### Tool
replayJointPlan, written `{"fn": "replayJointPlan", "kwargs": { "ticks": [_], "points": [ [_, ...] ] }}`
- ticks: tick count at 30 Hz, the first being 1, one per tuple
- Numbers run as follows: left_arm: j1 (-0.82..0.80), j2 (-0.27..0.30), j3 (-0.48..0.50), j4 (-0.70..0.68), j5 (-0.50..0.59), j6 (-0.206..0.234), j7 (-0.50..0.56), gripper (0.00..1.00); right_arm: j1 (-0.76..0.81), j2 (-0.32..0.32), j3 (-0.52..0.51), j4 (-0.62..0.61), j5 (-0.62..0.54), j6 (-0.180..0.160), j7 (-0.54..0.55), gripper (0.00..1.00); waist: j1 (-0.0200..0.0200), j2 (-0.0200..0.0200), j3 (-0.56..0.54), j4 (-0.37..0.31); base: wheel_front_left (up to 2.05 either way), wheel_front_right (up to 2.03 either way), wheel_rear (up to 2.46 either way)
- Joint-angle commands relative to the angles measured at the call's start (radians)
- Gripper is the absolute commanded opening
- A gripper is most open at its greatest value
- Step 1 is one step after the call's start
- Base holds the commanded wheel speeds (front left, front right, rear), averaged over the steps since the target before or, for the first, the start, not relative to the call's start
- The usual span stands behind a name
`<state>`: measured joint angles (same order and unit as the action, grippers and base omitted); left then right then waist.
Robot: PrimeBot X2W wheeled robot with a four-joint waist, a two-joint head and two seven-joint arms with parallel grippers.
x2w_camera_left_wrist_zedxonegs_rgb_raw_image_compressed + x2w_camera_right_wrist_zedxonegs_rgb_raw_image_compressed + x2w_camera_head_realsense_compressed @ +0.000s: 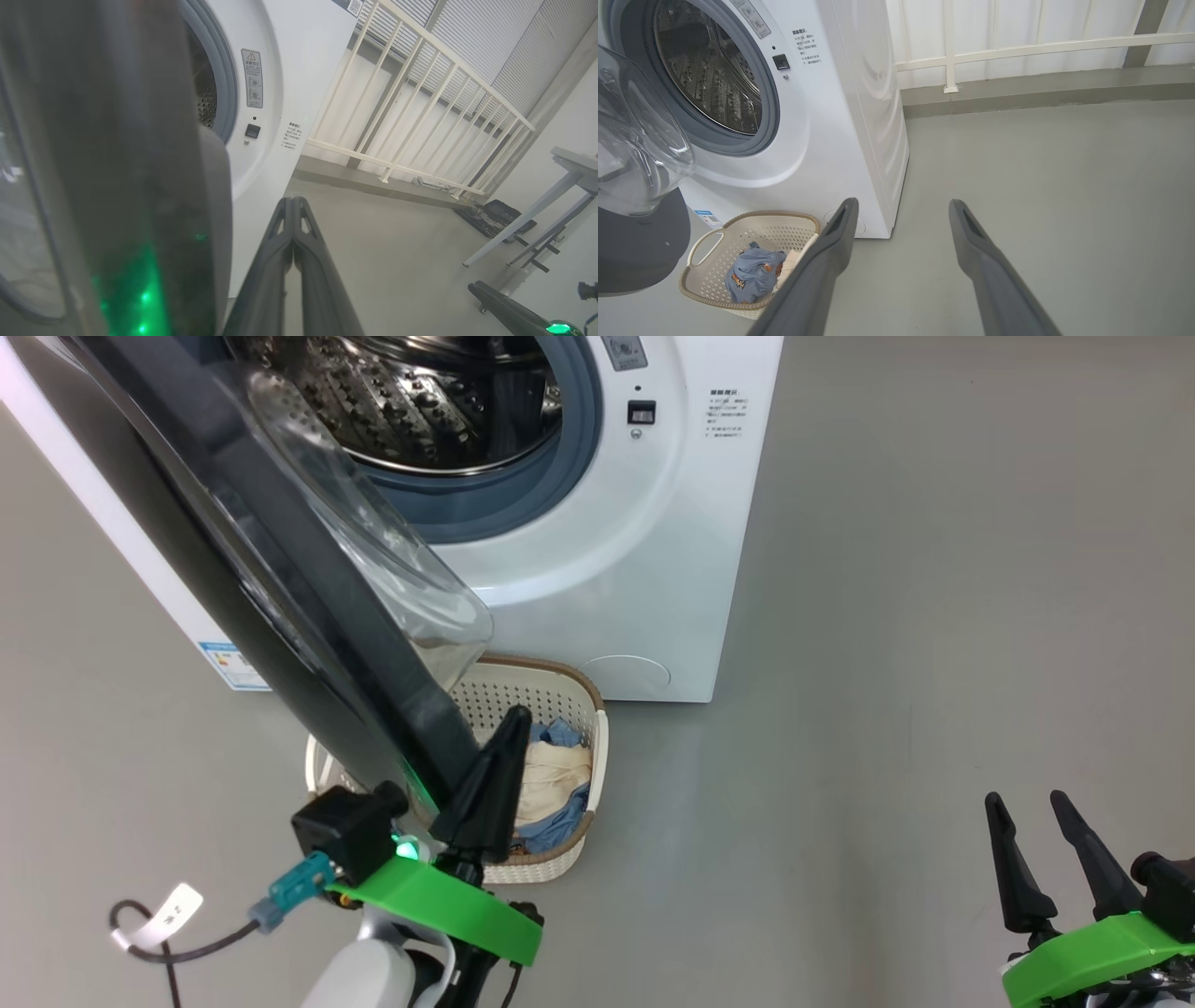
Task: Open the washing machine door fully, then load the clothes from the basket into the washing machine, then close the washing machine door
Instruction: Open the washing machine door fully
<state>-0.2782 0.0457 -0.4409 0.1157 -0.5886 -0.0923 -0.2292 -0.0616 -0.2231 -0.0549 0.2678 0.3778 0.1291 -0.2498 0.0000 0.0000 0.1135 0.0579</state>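
We have the door point(280, 569) open, our left end effector point(513, 721) closed and empty beside its rim. The clothes point(551, 775) wait in the basket point(560, 683); our right end effector point(1025, 803) is spread wide.

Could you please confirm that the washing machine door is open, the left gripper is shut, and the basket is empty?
Not quite: the basket holds the clothes, as the right wrist view shows. The washing machine door is open and the left gripper shut.

Left gripper point(516, 721), right gripper point(1025, 800) had long black fingers point(485, 793), green mounts point(439, 901). Left forearm point(359, 980) was white; black cable point(187, 952) (white tag point(173, 907) on it) had teal plug point(294, 887).
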Motion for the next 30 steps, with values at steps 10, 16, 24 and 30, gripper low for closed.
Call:
{"fn": "replayJointPlan", "kwargs": {
  "ticks": [10,16,24,30],
  "points": [
    [-0.046,0.005,0.047,0.067,-0.026,-0.001,-0.025,0.0,-0.03,-0.015,0.029,-0.034,-0.014,0.002,-0.012,1.0,0.0,0.0,0.004,0.009,0.0,0.0,0.0],
    [-0.021,0.008,0.062,0.071,-0.02,-0.002,-0.029,0.0,-0.03,-0.019,0.03,-0.037,-0.015,0.002,-0.012,1.0,0.0,0.0,0.001,0.025,0.0,0.0,0.0],
    [0.021,0.025,0.084,0.06,-0.004,0.001,-0.031,0.0,-0.026,-0.027,0.033,-0.039,-0.017,0.002,-0.012,1.0,0.0,0.0,-0.006,0.067,0.0,0.0,0.0],
    [0.043,0.035,0.095,0.05,0.005,0.002,-0.032,0.0,-0.025,-0.03,0.044,-0.041,-0.019,0.002,-0.012,1.0,0.0,0.0,-0.01,0.096,0.0,0.0,0.0]
  ]
}}
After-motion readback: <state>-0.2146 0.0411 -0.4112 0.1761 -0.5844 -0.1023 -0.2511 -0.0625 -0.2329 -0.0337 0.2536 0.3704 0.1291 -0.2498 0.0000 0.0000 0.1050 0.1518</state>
